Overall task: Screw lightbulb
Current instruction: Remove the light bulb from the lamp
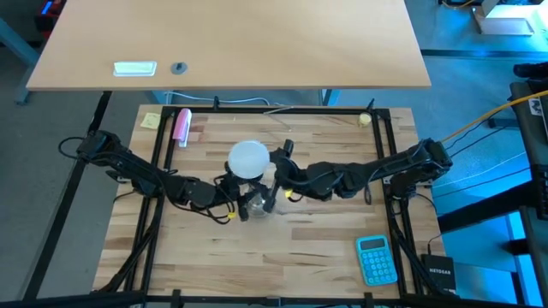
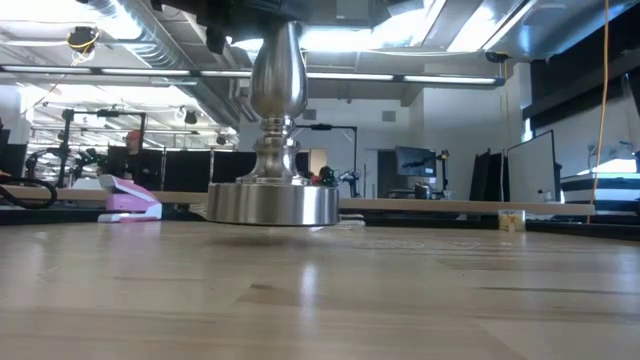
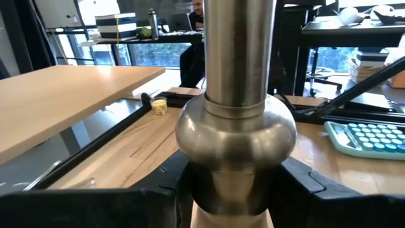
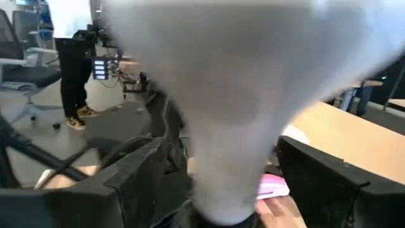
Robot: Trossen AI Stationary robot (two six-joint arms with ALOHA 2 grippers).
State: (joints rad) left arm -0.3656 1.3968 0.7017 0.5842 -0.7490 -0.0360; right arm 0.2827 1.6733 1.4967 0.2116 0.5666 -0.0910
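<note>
At the middle of the tabletop the lightbulb sits atop the silver lamp stand, whose stem the left gripper pinches from nine o'clock, while the right gripper, reaching in from three o'clock, has its jaws spread either side of the bulb's neck.

Wooden table, lamp stand, calculator, stapler

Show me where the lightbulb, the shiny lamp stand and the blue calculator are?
lightbulb [image 1: 249, 159]: high view, top of the white globe.
lamp stand [image 2: 273, 204]: low view, side of its round base.
blue calculator [image 1: 376, 260]: high view, middle of its keypad.
</note>
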